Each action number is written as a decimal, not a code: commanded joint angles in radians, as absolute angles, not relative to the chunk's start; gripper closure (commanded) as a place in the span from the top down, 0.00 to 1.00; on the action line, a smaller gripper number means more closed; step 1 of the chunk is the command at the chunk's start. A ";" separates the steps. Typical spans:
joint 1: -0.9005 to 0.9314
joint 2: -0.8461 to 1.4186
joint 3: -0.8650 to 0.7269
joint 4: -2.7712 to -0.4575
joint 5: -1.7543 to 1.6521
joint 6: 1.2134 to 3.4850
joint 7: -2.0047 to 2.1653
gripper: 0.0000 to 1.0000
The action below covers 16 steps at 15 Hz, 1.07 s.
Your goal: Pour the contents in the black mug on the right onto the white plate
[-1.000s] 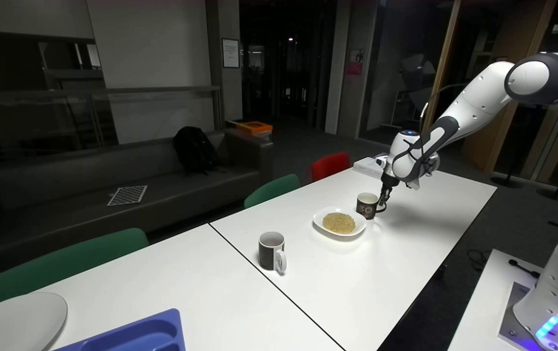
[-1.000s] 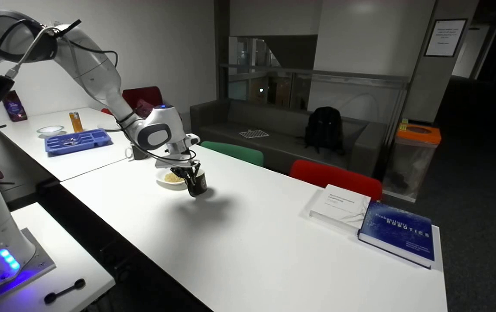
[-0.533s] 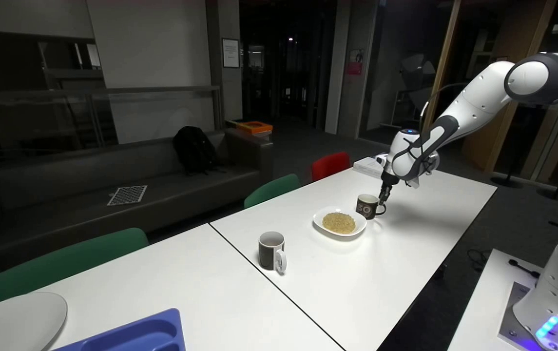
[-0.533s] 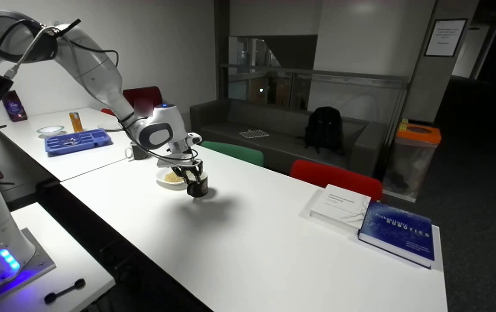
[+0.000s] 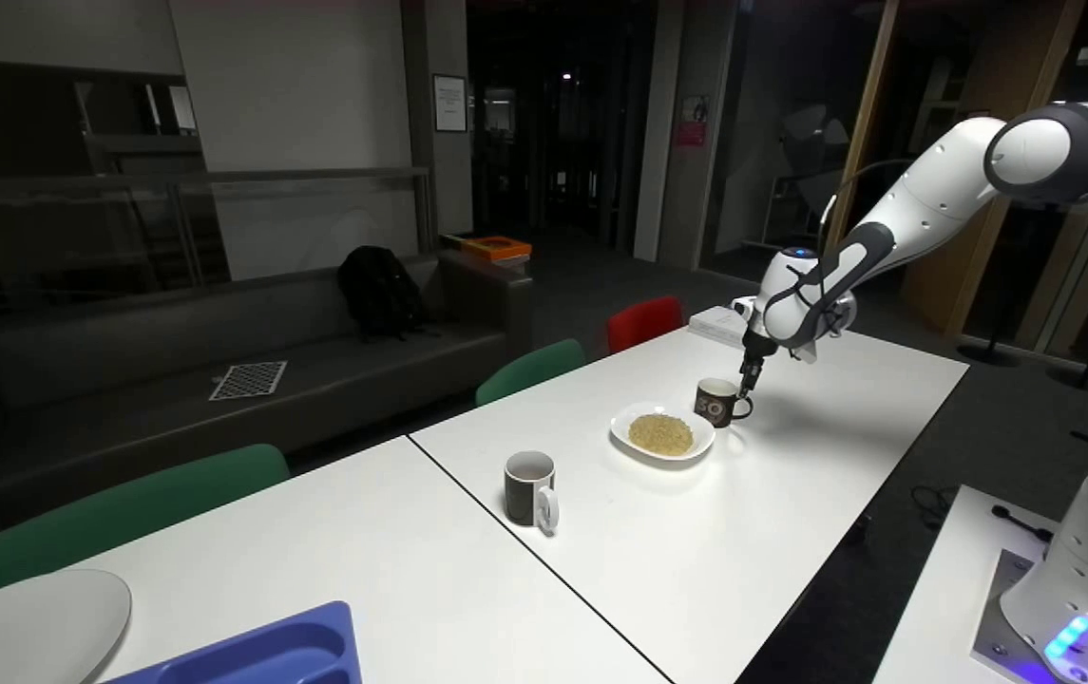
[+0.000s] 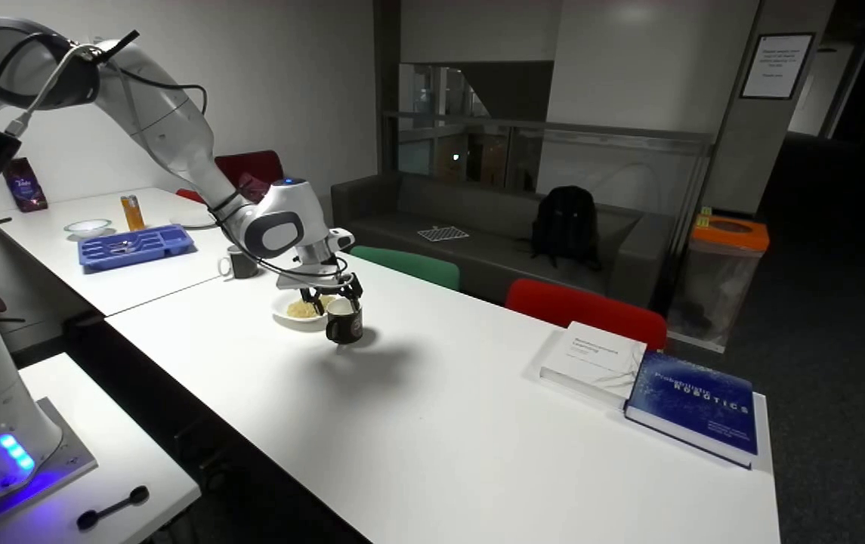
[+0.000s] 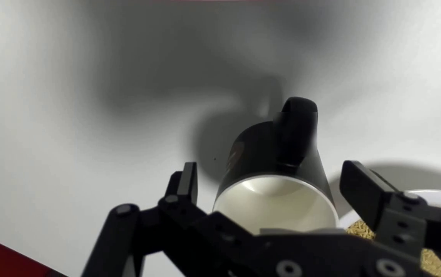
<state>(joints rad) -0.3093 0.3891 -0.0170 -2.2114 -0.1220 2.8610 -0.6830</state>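
Observation:
The black mug [image 5: 713, 404] stands upright on the table, its handle pointing toward the robot's side. Looking down in the wrist view, I see the mug's dark wall [image 7: 259, 150] and its pale inside, where no contents show. My gripper [image 7: 269, 167] is open, one finger on either side of the mug and a gap at each side. In an exterior view the gripper [image 6: 338, 306] hovers at the mug's rim. Beside the mug is the white plate [image 5: 621, 432], with the tan contents [image 5: 661, 434] heaped in its middle.
A greyer mug with a white handle [image 5: 521, 494] stands near the table seam. Farther along are a blue tray [image 6: 137, 248] and a larger white dish [image 5: 30, 617]. A white book [image 6: 594, 361] and a blue book [image 6: 693, 404] lie at the far end.
My gripper's fingers have spread apart and let go of the black mug. The mug has settled slightly, from a small tilt to upright. The arm has barely shifted.

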 commanded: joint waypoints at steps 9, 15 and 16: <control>-0.182 0.035 -0.191 -2.554 -0.381 3.108 -0.456 1.00; -0.235 -0.158 -0.257 -2.690 -0.692 3.263 -0.280 1.00; -0.267 -0.187 -0.245 -2.709 -0.719 3.284 -0.267 1.00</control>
<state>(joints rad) -0.1970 -0.0601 -0.2529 -2.6179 -0.6254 3.2206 -0.3134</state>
